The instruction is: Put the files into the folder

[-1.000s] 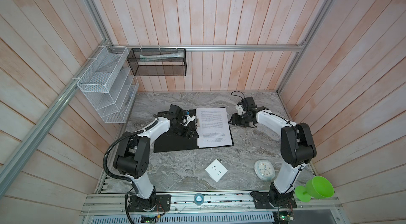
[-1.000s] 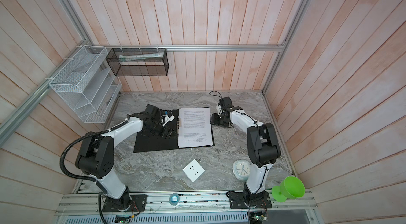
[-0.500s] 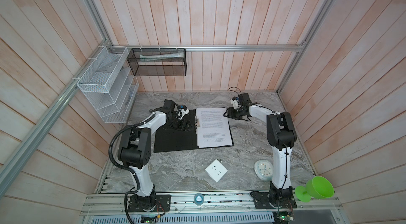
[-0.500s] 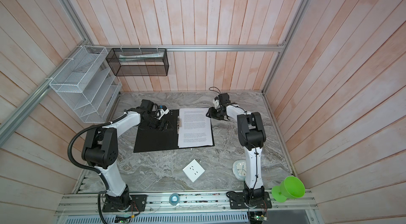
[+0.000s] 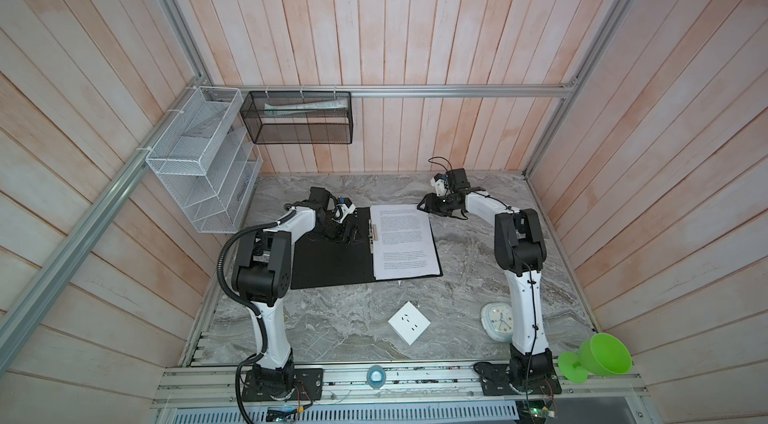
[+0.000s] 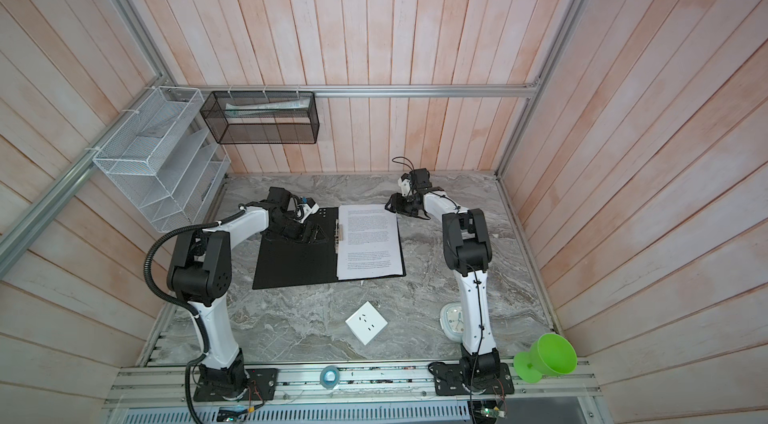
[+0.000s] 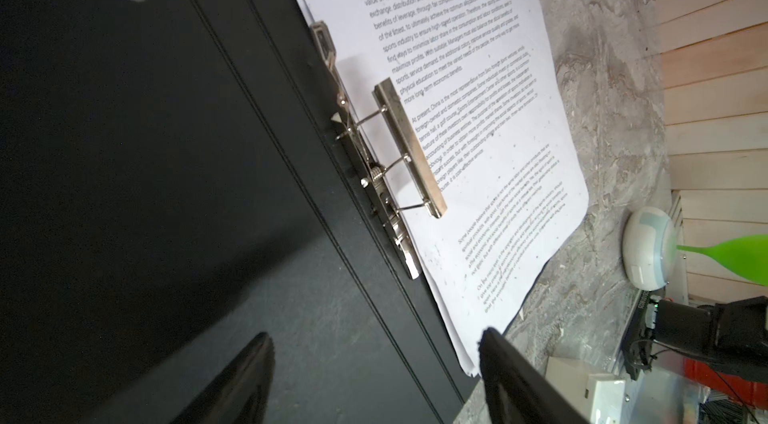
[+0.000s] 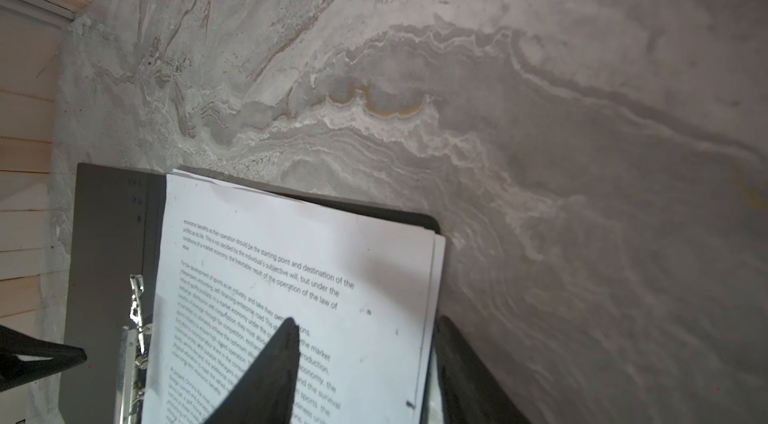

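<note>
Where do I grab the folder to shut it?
Grip the folder by the outer long edge of its bare left cover, coming in low from the left. It lies open flat, hinged at the spine by the clip, files on the other half.

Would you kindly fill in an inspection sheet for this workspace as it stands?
Surface: grey veined marble table.
Job's things: folder open flat; files on its right half, clip bar looks lifted.
Clutter: socket plate, clock, green funnel.
Grippers: left gripper open above folder's bare half; right gripper open astride files' edge.
Cables: black hose along left arm; thin wire looped above right gripper.
Surroundings: plank walls, white mesh rack, black mesh basket.
</note>
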